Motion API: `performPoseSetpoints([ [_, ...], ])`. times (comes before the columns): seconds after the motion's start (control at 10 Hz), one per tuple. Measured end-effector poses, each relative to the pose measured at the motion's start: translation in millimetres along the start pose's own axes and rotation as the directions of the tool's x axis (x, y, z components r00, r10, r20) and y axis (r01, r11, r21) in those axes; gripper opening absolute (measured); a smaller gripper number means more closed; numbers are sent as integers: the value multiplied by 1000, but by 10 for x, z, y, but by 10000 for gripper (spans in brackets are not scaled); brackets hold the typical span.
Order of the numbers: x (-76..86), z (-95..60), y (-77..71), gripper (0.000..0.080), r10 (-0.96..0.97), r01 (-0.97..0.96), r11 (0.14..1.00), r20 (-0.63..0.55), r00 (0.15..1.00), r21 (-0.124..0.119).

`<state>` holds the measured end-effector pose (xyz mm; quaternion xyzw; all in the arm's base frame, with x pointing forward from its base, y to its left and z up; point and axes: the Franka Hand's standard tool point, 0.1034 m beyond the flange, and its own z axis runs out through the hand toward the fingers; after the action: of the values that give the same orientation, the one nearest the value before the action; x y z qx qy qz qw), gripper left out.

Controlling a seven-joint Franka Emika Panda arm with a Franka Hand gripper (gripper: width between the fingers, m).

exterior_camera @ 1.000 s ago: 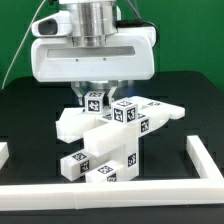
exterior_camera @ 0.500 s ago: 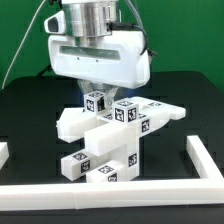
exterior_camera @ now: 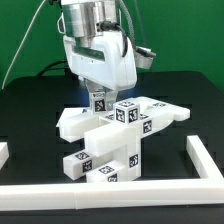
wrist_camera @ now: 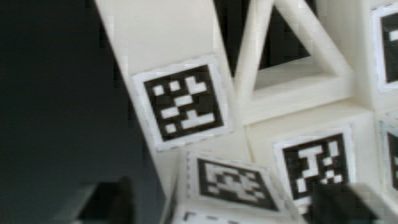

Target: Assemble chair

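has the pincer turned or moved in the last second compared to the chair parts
Yes. The pincer has rotated about its vertical axis, its wide body now narrower in the exterior view, still above the chair, which shifted slightly.

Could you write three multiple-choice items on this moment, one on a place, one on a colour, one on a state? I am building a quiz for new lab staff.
1. Where is the white two-finger gripper?
A. Directly above the matte white blocky plastic chair
B. Beside the low white border rail
C. On the bare tabletop

2. What colour is the tabletop?
A. Red
B. Black
C. Yellow

3. How do the chair parts stand?
A. Scattered singly
B. Stacked outside the rails
C. Joined in one cluster with tags showing

Answers: 1 A, the gripper hangs over the cluster's top tagged block; 2 B, the surface is black; 3 C, slabs and bars sit interlocked.
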<state>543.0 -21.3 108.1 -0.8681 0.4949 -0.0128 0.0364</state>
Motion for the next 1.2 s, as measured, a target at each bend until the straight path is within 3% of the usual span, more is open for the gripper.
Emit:
performPoseSetpoints([
  [0.1,57,-7,32,614,-215,215,977,-1,977,1],
  [0.4,51,-19,47,648,-685,685,727,14,728,-35],
  [0.8,83,-28,28,649,-823,823,567,-1,568,-33],
  [0.9,83,-24,32,649,-809,808,588,-1,588,-35],
  [1.0,84,-24,32,512,-800,799,600,-1,600,-34],
  [1.1,83,-24,32,317,-780,779,626,-2,626,-34],
  [1.2,82,-22,31,317,-717,716,697,-5,697,-33],
])
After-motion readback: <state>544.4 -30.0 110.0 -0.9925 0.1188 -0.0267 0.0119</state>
